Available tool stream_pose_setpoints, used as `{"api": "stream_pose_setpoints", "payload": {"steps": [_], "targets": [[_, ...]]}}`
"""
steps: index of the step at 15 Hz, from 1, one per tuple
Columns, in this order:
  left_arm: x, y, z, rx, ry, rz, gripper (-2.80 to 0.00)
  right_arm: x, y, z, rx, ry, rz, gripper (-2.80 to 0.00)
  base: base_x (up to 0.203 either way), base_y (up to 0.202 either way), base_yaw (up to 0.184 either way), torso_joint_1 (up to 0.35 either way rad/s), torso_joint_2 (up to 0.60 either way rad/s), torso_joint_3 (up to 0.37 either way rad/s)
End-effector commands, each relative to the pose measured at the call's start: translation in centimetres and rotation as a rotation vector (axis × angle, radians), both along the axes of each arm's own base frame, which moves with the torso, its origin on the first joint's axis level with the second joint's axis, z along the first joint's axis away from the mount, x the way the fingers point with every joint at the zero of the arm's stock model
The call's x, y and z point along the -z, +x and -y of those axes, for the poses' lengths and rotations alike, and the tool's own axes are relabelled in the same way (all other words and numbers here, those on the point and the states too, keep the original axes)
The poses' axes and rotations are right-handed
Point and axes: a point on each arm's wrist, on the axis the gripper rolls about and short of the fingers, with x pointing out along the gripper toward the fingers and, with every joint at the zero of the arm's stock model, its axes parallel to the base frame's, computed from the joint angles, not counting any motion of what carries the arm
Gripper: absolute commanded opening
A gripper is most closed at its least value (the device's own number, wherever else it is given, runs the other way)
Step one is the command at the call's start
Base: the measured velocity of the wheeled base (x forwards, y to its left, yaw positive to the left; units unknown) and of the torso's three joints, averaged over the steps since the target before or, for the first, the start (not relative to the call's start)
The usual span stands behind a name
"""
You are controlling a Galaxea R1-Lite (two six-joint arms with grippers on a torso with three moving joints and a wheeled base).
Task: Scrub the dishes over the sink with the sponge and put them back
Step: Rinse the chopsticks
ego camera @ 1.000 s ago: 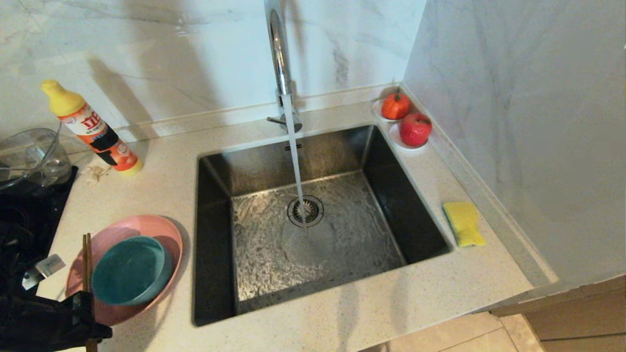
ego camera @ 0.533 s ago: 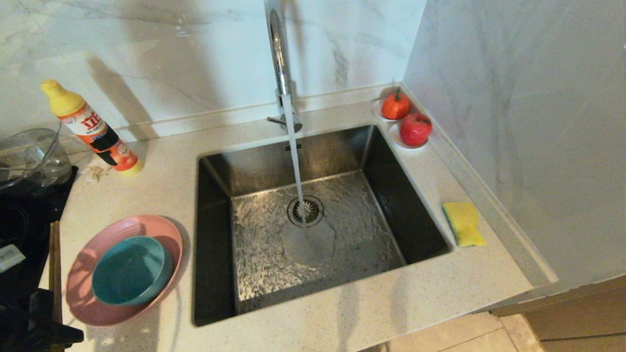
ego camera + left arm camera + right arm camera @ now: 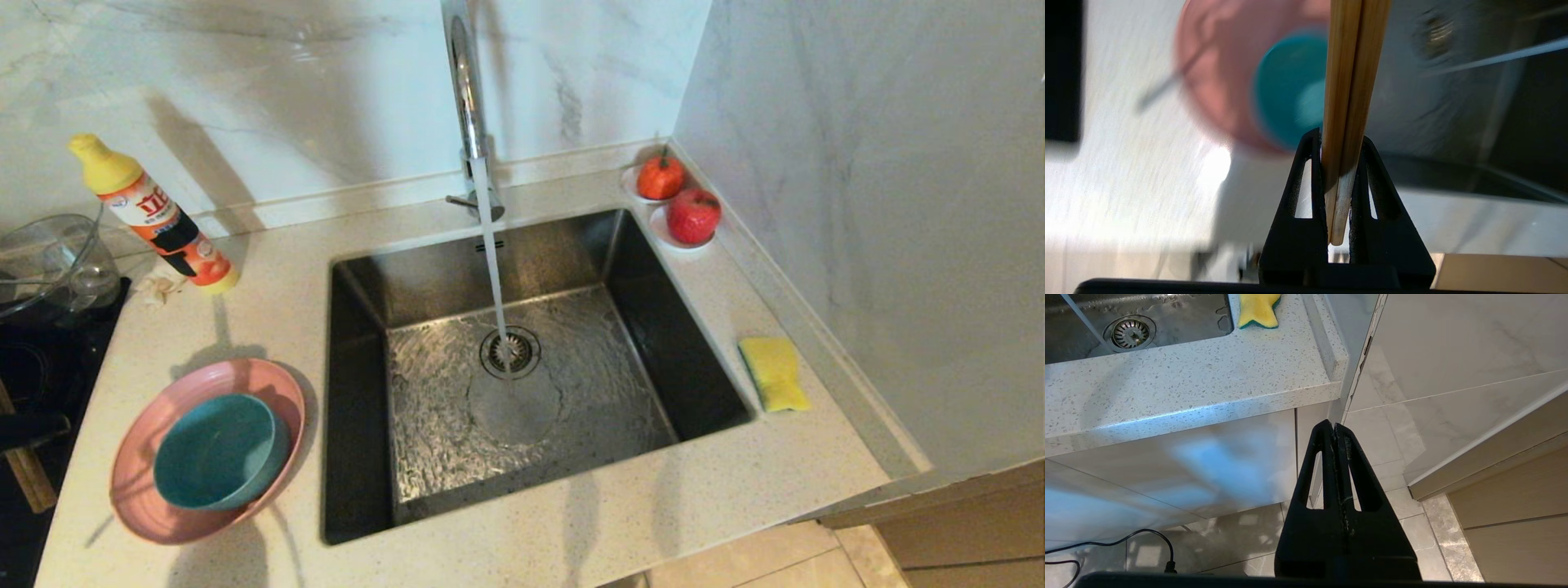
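Observation:
The pink plate (image 3: pixel 139 490) lies on the counter left of the sink (image 3: pixel 653 327), with the teal bowl (image 3: pixel 216 449) resting in it. At the left edge of the head view my left gripper (image 3: pixel 24 429) is shut on the wooden chopsticks (image 3: pixel 24 478). In the left wrist view the gripper (image 3: pixel 1340 141) clamps both chopsticks (image 3: pixel 1353 61) side by side, lifted above the plate (image 3: pixel 1216 81) and bowl (image 3: pixel 1286 90). The yellow sponge (image 3: pixel 774 373) lies on the counter right of the sink. My right gripper (image 3: pixel 1334 426) hangs shut and empty below the counter's front edge, with the sponge (image 3: pixel 1258 310) far ahead of it.
Water runs from the chrome faucet (image 3: pixel 465 90) onto the drain (image 3: pixel 510 353). A detergent bottle (image 3: pixel 155 216) and a clear glass bowl (image 3: pixel 49 261) stand at the back left, by a black cooktop (image 3: pixel 41 359). Two red fruits (image 3: pixel 694 216) sit in the back right corner.
My left gripper has carried the chopsticks up and away from the plate's left rim toward the left edge of the head view. The plate, bowl and sponge have stayed put.

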Motion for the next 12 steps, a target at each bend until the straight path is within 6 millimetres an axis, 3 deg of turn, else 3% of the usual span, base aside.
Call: {"api": "stream_pose_setpoints", "payload": {"steps": [1, 3, 6, 8, 12], "targets": [[-1.9, -1.0, 0.6, 0.092, 0.015, 0.111, -2.8, 0.0, 0.0, 0.0, 0.0, 0.0, 0.001, -2.8, 0.0, 0.0, 0.0, 0.0, 0.0, 0.0], [-3.6, -0.2, 0.4, 0.134, 0.026, 0.154, -2.8, 0.0, 0.0, 0.0, 0.0, 0.0, 0.001, -2.8, 0.0, 0.0, 0.0, 0.0, 0.0, 0.0], [-5.9, 2.7, 0.8, 0.267, 0.005, 0.178, -2.8, 0.0, 0.0, 0.0, 0.0, 0.0, 0.001, -2.8, 0.0, 0.0, 0.0, 0.0, 0.0, 0.0], [-6.2, 5.8, 1.3, 0.348, -0.015, 0.143, -2.8, 0.0, 0.0, 0.0, 0.0, 0.0, 0.001, -2.8, 0.0, 0.0, 0.0, 0.0, 0.0, 0.0], [-5.0, 8.4, 5.0, 0.577, -0.004, 0.075, -2.8, 0.0, 0.0, 0.0, 0.0, 0.0, -0.001, -2.8, 0.0, 0.0, 0.0, 0.0, 0.0, 0.0]]}}
